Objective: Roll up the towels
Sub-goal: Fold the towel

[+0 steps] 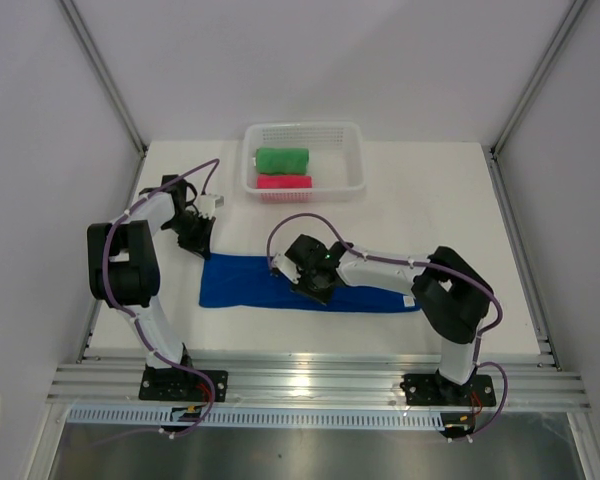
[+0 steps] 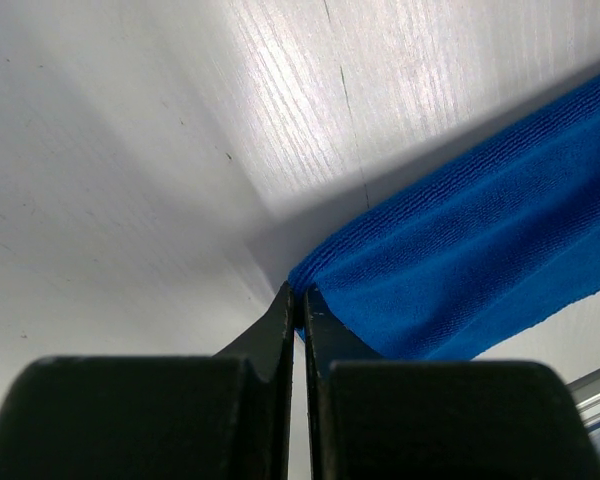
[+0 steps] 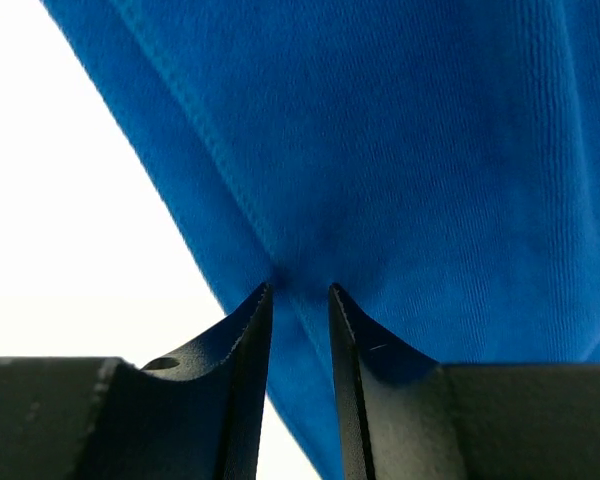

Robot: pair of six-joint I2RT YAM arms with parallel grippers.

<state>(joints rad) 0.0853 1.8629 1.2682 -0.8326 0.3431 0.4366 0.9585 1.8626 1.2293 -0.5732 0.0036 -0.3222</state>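
Green towel (image 1: 282, 159) and pink towel (image 1: 284, 182) lie rolled in the basket (image 1: 305, 128) at the tabletop's (image 1: 460, 220) far edge. The blue towel (image 1: 242, 282) lies flat as a long strip near the near edge, its roll apparently not begun.

The left end effector (image 2: 298, 298) is fully closed at the towel's far left corner; whether cloth is caught is unclear. The right end effector (image 3: 300, 288), jaws narrowly apart, hovers over the cloth mid-strip.

Next probably comes turning an end over evenly. The arm hides the towel's middle, and a small white tag shows at the right end.
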